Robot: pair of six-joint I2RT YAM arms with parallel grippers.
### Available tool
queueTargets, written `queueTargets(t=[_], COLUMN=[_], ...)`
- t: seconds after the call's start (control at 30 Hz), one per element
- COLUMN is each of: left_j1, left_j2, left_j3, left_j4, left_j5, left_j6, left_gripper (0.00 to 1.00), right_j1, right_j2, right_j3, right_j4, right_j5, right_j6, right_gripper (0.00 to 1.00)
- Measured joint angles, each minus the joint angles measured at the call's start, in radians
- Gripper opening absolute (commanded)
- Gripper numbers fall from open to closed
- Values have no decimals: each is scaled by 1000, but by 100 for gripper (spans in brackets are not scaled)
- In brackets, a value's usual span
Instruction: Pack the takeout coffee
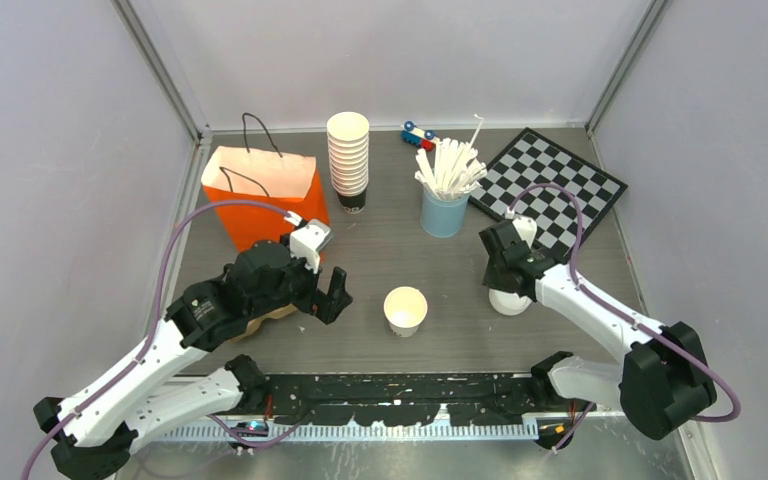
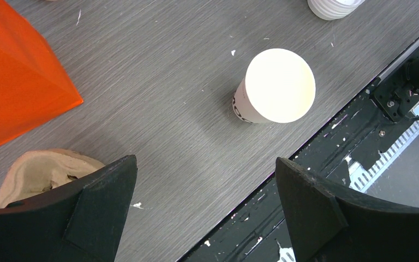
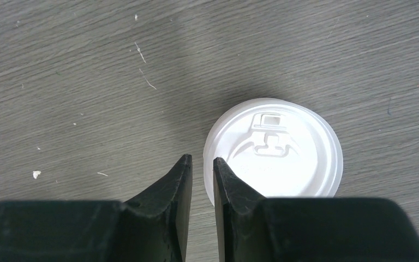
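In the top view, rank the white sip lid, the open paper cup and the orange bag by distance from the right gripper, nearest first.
1. White sip lid, just at the right gripper fingertips.
2. Open paper cup, to its left, mid-table.
3. Orange bag, far left, toward the back.

Nothing fully readable anywhere. Black print on the side of the white paper cup (image 2: pixel 275 87), seen as 1 curved sliver from the left wrist, too cut off to read. Raised sip-hole moulding on the white lid (image 3: pixel 273 147), no legible letters. Dark band low on the stack of cups (image 1: pixel 348 150), too small to read.
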State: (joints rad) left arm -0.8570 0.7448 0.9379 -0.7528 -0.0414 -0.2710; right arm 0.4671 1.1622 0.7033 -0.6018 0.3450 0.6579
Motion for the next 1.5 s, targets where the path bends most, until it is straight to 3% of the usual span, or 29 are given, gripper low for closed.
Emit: queueTargets(t=[0.2,0.5,1.3,1.37,1.43,1.5], left_j1=[0,0,0,0,0,0], left_j2=[-1,-1,-1,-1,-1,-1], left_j3=[-3,-3,-4,-4,-4,-4], left_j4=[0,0,0,0,0,0], left_j5=[0,0,1,1,1,2], left_j6=[0,1,14,14,14,14], left_gripper=[100,100,100,100,100,100], right_j1=[0,0,0,0,0,0], right_j2=[34,44,-40,-44,-45,-44], right_j3=[0,0,8,13,13,13], right_j4=[4,17,-32,-33,-35,-39], right_j5=[0,-3,-7,-6,-6,-7], right_j6=[-1,-3,-6,-6,-5,-3], right_gripper=[21,0,0,4,19,26])
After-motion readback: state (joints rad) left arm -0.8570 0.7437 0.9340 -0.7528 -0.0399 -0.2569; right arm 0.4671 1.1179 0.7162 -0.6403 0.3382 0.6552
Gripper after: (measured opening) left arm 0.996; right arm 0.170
